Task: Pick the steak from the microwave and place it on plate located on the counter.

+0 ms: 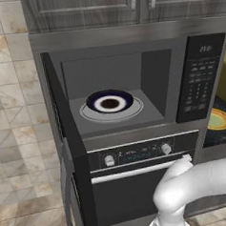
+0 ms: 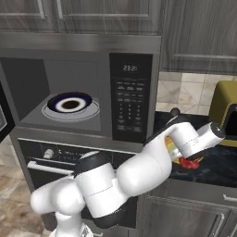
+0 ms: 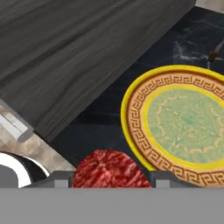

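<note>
Steak (image 3: 109, 168) sits nearest the hand camera, pinched between the two tips of the hand (image 3: 110, 177), which is clenched on it. It is carried beside the plate (image 3: 183, 127), just off the yellow rim, above the dark tabletop (image 3: 100, 127), ready for setting down. Left of the plate, the microwave (image 2: 78, 88) stands open, a blue dish (image 2: 70, 103) on its turntable.
</note>
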Available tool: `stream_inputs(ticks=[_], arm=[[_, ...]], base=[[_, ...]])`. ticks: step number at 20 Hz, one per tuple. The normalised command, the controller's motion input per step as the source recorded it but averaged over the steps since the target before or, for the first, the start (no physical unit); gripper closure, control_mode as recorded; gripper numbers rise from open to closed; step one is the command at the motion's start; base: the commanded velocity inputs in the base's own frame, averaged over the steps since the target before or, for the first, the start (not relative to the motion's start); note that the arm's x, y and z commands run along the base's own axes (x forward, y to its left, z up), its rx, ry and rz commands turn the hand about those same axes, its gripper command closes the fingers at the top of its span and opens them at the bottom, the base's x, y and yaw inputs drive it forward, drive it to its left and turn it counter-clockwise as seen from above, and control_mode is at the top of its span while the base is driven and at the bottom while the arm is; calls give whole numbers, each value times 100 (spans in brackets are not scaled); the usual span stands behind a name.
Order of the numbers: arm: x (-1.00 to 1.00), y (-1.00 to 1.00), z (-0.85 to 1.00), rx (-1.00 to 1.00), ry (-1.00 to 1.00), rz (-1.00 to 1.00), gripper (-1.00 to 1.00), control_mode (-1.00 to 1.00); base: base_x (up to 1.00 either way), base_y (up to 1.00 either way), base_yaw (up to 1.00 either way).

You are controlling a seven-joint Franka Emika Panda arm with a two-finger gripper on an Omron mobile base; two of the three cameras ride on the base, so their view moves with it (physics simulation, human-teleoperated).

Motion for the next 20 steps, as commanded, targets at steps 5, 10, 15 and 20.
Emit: stream_inputs(ticks=[5,10,15,20], arm=[[22,-23,-28,1,-10,14,100,-100],[38,0,-14,2,-10,13,100,-100],[36,0,-14,1,-8,11,100,-100],[37,0,-17,0,-4,10,100,-100]], base=[[0,0,0],[0,0,0],[0,0,0],[0,0,0]])
